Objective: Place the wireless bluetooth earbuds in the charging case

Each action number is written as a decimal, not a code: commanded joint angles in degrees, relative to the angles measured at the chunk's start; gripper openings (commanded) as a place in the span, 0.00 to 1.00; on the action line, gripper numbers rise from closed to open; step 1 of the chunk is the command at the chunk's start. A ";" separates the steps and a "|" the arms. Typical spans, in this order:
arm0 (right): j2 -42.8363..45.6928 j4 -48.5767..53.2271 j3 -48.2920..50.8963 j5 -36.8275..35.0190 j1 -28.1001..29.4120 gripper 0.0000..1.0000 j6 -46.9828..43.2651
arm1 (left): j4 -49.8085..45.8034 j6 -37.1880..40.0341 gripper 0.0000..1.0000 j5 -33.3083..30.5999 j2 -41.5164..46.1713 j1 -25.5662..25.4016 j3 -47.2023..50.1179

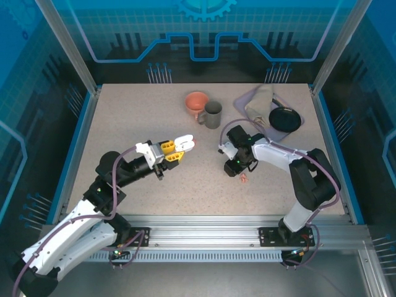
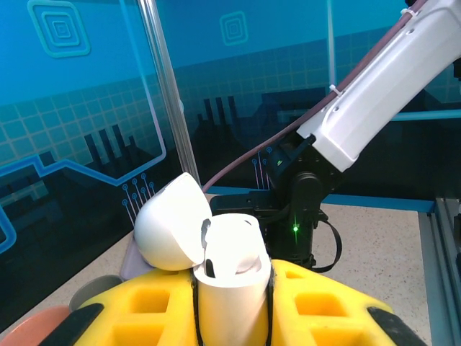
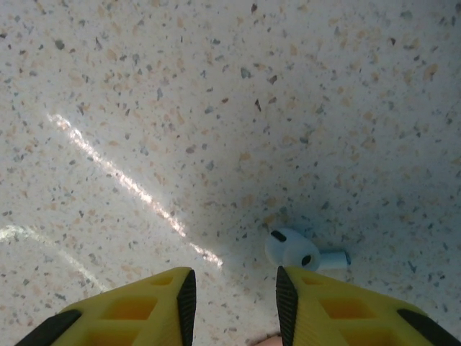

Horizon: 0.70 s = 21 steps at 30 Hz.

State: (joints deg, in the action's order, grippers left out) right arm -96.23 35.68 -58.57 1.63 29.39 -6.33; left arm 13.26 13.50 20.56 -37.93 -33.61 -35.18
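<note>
My left gripper is raised over the table's middle and shut on the white charging case. In the left wrist view the case stands upright between the yellow fingers, its lid tipped open to the left. My right gripper points down at the tabletop, open, with nothing between its fingers. A white earbud lies on the table just beyond the tip of the right-hand finger, stem pointing right. A small salmon-pink thing lies on the table close by the right gripper.
At the back stand an orange cup and a grey mug. To their right are a lilac tray with a beige cloth and a black dish. Blue panels wall the table on three sides.
</note>
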 commanded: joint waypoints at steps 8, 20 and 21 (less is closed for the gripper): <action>-4.73 0.40 -4.04 -1.80 0.63 0.38 -1.57 | 0.38 -0.25 0.00 -0.48 -0.48 -0.54 -0.59; -4.58 -0.74 -6.66 -2.43 -0.78 0.40 -3.83 | -0.08 0.04 0.00 -0.43 -0.65 -0.55 -0.64; -3.49 -0.23 -6.57 -3.17 -0.74 0.41 -4.17 | -0.14 0.04 0.00 -0.44 -0.65 -0.56 -0.59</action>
State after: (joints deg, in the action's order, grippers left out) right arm -102.45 34.28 -63.77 -0.10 29.19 -8.86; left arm 13.10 13.50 20.56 -38.63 -33.61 -35.18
